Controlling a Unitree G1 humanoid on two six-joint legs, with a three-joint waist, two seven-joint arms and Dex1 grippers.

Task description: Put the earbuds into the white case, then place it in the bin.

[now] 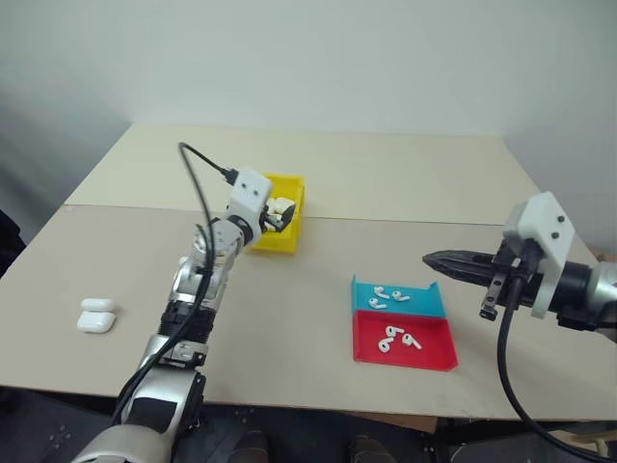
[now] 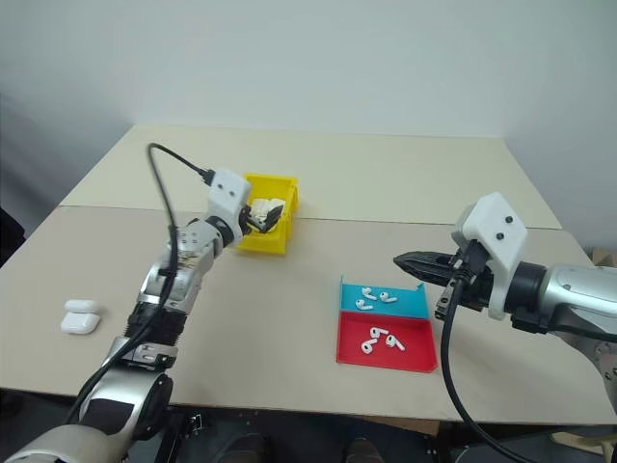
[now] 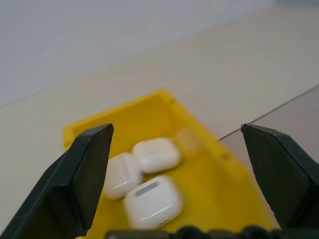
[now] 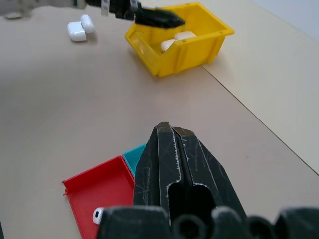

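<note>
White and shiny, the white case lies in the bin, upper middle of the frame. It looks light, hard and slippery; best pinched across its flat sides. The left gripper is spread wide, empty. The right gripper is clenched, empty.

You're in a bare lab-like test room: plain beige rectangular tabletops pushed together against a blank white wall.
</note>
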